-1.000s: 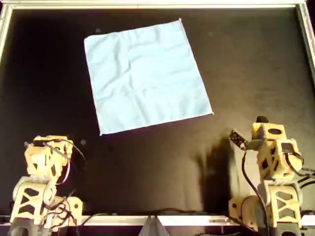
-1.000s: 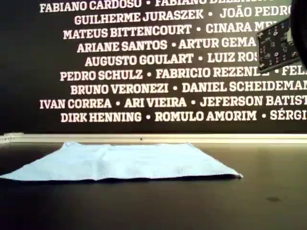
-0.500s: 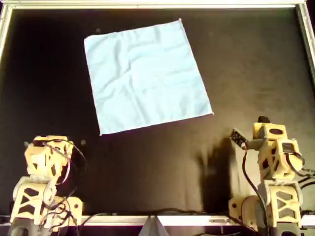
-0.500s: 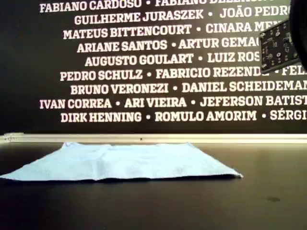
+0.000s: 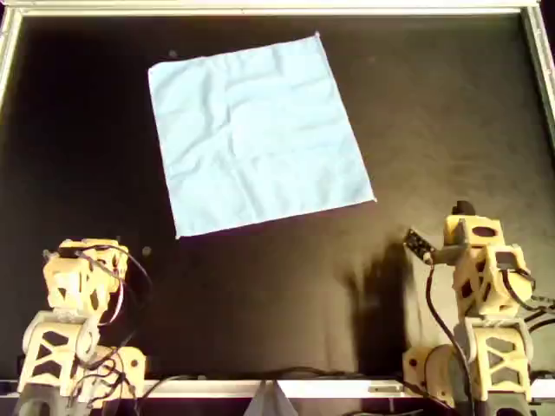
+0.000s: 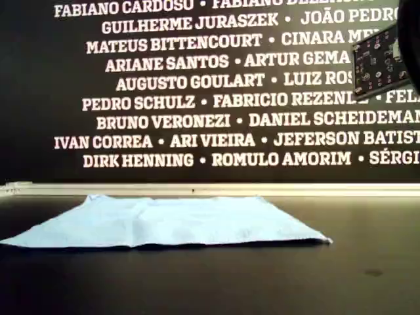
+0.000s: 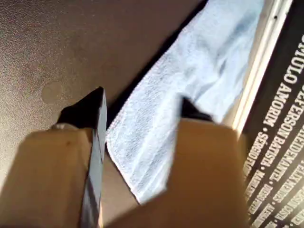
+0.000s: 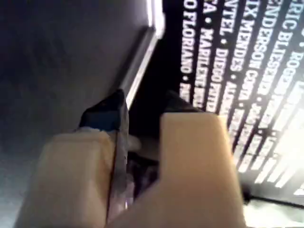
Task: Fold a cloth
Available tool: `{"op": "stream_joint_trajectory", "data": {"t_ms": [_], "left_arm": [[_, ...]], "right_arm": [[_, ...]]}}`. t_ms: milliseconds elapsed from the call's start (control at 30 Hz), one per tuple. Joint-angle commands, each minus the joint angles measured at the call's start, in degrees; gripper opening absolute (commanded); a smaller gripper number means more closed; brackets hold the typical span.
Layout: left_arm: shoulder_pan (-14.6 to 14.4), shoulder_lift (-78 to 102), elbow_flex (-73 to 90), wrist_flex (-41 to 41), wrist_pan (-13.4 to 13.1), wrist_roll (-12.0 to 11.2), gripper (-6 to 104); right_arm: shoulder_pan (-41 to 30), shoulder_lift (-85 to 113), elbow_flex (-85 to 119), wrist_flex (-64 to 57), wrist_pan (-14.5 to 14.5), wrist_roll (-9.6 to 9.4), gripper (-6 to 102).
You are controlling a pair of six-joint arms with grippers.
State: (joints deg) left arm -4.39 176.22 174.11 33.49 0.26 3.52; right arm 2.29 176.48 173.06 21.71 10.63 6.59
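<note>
The cloth [image 5: 258, 133] lies spread flat and unfolded on the black table [image 5: 434, 113], a light-blue square turned slightly off the table's edges, with faint creases across it. In the overhead view it sits toward 11 o'clock of the table's middle, one corner close to the far metal rim [image 5: 277, 9], its near edge well apart from both arms. In the exterior view the cloth [image 6: 170, 222] lies low and flat, left of centre, in front of the black back wall with white printed names [image 6: 197, 85]. Left arm [image 5: 78, 321]: parked at about 7 o'clock in the overhead view. Left gripper [image 7: 140, 114] hangs above the table, jaws parted with a clear gap, nothing between them; the cloth [image 7: 190, 104] shows through that gap, lying on the table beyond the fingertips, not touched. Right arm [image 5: 481, 303]: parked at about 5 o'clock in the overhead view, well apart from the cloth. Right gripper [image 8: 145, 109] is likewise held clear of the surface, jaws apart by a narrow gap, empty; it faces the table rim [image 8: 142, 52] and the lettered wall. A small circuit board [image 6: 379, 62] on that arm shows at the exterior view's right, near 2 o'clock.
</note>
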Motion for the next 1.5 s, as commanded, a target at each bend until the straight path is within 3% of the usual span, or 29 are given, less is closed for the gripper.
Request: {"op": "stream_joint_trajectory", "data": {"t_ms": [0,100,167,267,333,400,533,633,700,767,900,1100,1467], "left_arm": [[-1.3,0.8,-1.1,-1.4,0.1,-0.4,73],[-1.4,0.8,-1.3,-1.4,0.1,-0.4,77],[-1.4,0.8,-1.3,-1.4,0.1,-0.4,77],[-1.4,0.8,-1.4,-1.5,0.2,-0.5,77],[-1.5,0.8,-1.5,-1.5,0.3,-0.5,77],[-1.5,0.3,-2.2,-1.5,0.3,-0.6,77],[-2.5,0.1,-3.4,-1.5,1.7,-4.1,77],[-8.6,-2.4,-3.6,-1.5,6.2,-6.5,77],[-12.6,-5.0,-4.0,-1.6,7.0,-6.2,77],[-14.3,-7.2,-5.4,-2.2,7.0,-6.1,77],[-14.4,-14.9,-6.9,-7.8,7.0,-5.8,77],[-15.1,-40.1,-13.4,-18.6,7.1,-5.8,78],[-15.1,-67.9,-34.5,-18.9,8.0,-6.6,78]], "right_arm": [[0.1,2.0,0.5,-3.3,-0.2,-0.44,47],[0.9,1.9,0.5,-3.4,-0.8,-0.44,51],[4.4,1.6,-0.6,-3.3,-3.7,-1.05,51],[10.2,1.1,0.4,-3.3,-8.4,-5.89,51],[12.7,-1.8,0.4,-2.7,-8.9,-8.96,51],[13.4,-7.4,-0.6,-2.7,-8.9,-10.72,51],[13.3,-22.9,-4.5,-3.4,-9.2,-10.90,52],[12.6,-32.4,-11.0,-3.5,-9.0,-10.72,52],[12.5,-38.0,-15.2,-3.5,-9.2,-10.20,52],[12.6,-42.8,-18.8,-3.5,-9.8,-9.84,52],[12.7,-52.4,-25.5,-3.5,-9.8,-9.84,52],[12.9,-65.6,-34.6,-3.5,-9.8,-9.84,52],[12.8,-78.7,-46.8,-3.6,-9.8,-9.84,53]]}}
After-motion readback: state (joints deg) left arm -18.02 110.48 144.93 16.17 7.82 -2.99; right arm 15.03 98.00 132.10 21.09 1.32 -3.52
